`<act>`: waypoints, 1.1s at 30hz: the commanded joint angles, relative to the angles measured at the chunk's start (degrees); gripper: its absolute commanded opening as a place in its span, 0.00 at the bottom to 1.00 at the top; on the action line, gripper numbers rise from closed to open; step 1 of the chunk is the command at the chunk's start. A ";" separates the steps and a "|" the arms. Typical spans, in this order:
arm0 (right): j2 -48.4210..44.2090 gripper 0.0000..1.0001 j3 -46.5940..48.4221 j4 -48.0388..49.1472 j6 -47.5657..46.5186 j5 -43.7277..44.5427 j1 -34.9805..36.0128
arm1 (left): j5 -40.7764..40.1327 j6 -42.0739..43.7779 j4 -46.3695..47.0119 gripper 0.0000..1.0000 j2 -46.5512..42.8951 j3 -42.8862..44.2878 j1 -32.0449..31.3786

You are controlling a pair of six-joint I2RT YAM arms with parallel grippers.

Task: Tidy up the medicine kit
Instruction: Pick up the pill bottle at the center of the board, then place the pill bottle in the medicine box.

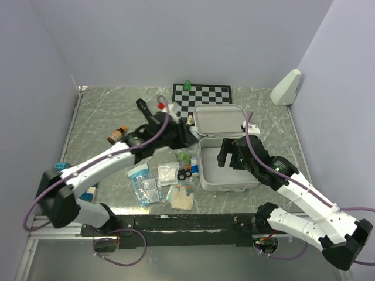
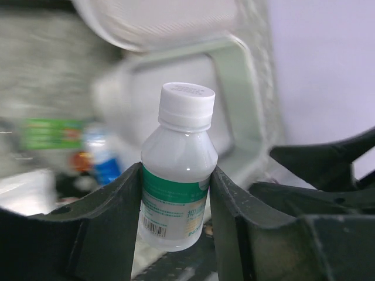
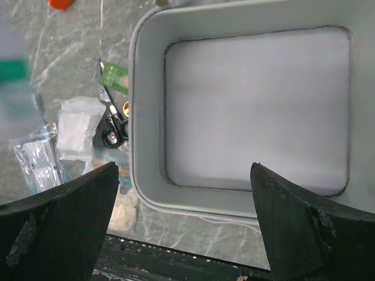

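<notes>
Near the middle of the table (image 1: 99, 111), the left claw (image 2: 176, 170) is clenched on a small white bottle (image 2: 179, 149), gripped at its green label, cap outward. The medicine kit (image 1: 204, 172) lies open just right of it, tray (image 3: 252, 111) near, lid (image 1: 218, 120) far. The right claw (image 3: 184, 170) is held wide and empty over the tray. The grip is shown only by the left wrist view, the bare tray floor by the right.

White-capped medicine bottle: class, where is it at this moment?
The white-capped bottle is upright at the centre of the left wrist view, gripped between the left gripper's fingers, with the open medicine kit blurred behind it.
</notes>
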 commanded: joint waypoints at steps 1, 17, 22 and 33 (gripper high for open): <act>-2.87 1.00 0.83 -1.77 1.62 3.14 -0.81 | -1.20 -7.96 6.59 0.24 8.48 5.67 -6.40; -4.19 1.00 -0.58 -2.56 3.03 2.70 -2.13 | -13.15 -14.81 -2.36 0.09 30.90 20.35 -11.95; -4.54 1.00 -1.11 -2.83 2.85 3.06 -2.22 | -16.76 -17.45 -6.50 0.07 33.90 21.86 -11.95; -4.63 1.00 -2.60 -2.21 3.20 2.88 -2.39 | -15.80 -16.14 -9.32 0.46 34.78 24.75 -11.95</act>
